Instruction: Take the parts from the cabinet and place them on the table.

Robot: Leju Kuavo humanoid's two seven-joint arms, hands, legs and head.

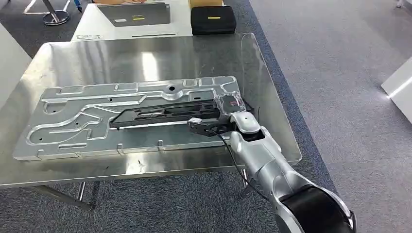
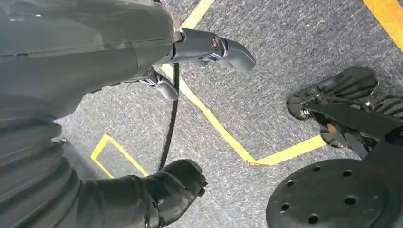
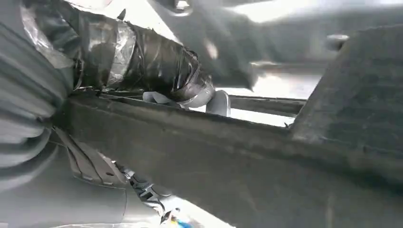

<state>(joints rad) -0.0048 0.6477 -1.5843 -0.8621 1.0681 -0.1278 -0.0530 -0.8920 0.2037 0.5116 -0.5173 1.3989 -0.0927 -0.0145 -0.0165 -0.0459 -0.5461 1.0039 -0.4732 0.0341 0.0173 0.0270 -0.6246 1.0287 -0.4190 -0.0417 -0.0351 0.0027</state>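
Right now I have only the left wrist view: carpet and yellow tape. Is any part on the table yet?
Observer: Yes. A long black part lies on a big silver plate on the metal table.
Operator: Is the right hand on it?
Observer: The right hand grips the part's right end; the right wrist view shows its taped thumb over the part's edge.
Operator: Anything beyond that table?
Observer: A black case sits on a white table behind it.
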